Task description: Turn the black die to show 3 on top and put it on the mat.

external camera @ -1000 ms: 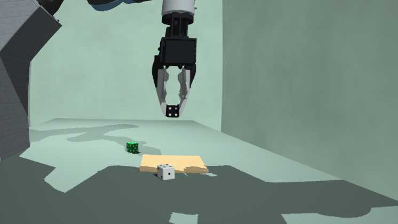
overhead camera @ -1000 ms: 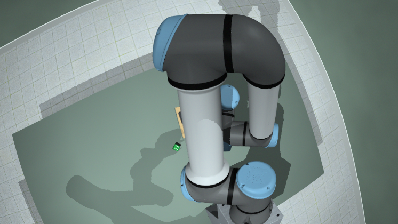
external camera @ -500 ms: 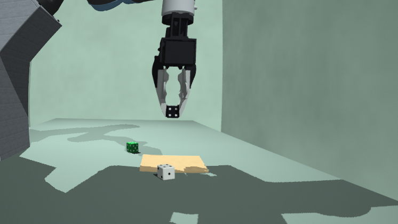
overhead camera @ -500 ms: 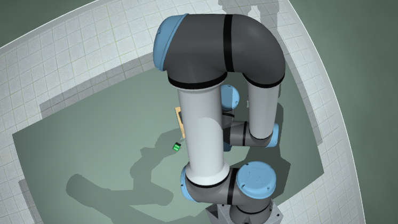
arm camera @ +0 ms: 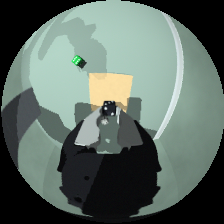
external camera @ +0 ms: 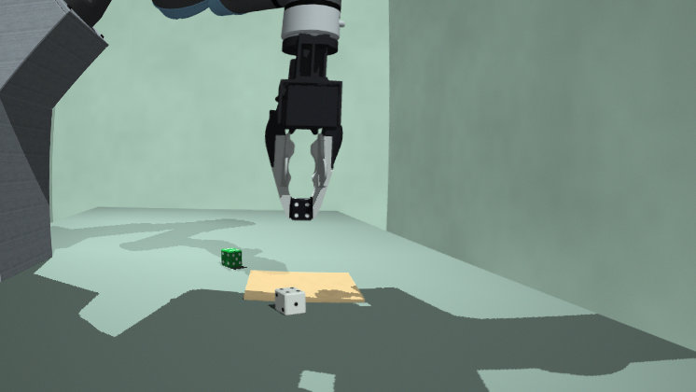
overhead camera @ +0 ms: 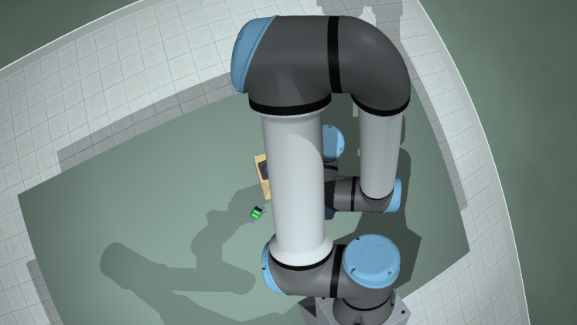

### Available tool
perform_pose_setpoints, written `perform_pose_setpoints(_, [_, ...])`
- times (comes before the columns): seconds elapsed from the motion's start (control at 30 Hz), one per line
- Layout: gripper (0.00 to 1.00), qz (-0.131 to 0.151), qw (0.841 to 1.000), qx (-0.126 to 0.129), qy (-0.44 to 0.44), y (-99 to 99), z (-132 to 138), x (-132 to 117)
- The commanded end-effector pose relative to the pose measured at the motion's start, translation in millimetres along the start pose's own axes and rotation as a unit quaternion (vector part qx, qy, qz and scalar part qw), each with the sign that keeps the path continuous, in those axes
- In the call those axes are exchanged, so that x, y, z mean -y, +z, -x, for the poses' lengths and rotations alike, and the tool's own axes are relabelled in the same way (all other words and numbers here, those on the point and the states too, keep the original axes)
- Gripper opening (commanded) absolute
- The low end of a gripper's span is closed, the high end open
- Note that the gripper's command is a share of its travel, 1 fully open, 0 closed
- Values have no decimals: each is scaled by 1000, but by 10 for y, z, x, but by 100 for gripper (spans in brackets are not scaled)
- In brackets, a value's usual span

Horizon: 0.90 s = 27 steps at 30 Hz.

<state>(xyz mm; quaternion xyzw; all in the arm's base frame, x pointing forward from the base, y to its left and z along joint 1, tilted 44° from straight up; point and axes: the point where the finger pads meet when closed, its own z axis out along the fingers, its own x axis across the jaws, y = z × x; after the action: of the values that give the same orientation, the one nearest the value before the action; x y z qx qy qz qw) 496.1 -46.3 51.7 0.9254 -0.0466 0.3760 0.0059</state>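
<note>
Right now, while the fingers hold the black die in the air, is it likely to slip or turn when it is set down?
The black die looks stiff and keeps its cube shape between the fingers. It is pinched only near their tips, so it might slip. Its flat faces should let it rest flat on the mat without rolling.
</note>
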Motion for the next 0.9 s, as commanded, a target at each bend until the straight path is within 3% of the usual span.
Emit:
perform_pose_setpoints(0.0, [6, 1, 1000, -1, 0, 145, -5, -1])
perform_pose_setpoints(0.6, [6, 1, 1000, -1, 0, 648, -4, -6])
perform_pose_setpoints(0.87, [6, 1, 1000, -1, 0, 754, -4, -6])
